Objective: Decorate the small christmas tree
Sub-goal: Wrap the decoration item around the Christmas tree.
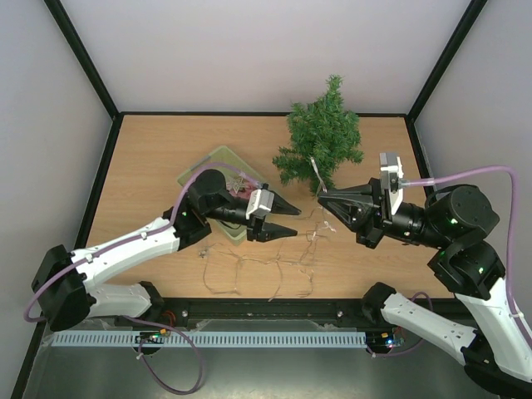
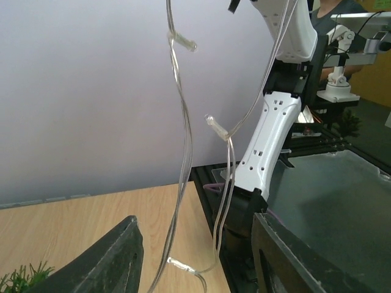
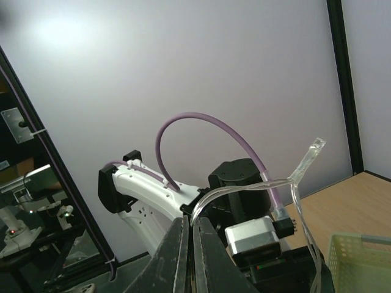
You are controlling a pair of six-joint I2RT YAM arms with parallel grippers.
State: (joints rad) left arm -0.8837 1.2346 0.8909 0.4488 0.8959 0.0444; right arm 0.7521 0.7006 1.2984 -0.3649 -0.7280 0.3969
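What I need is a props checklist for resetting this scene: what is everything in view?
small christmas tree: one, dark green, far side, right of centre.
light string: one, clear, from tree down to loops near front edge.
basket: one, pale green, left of tree.
table: one, light wood.
left gripper: one, black, open and empty.
right gripper: one, black, shut on light string.

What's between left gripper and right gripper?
Top view: only strands of the clear light string, which the right gripper pinches; the left gripper stands open.
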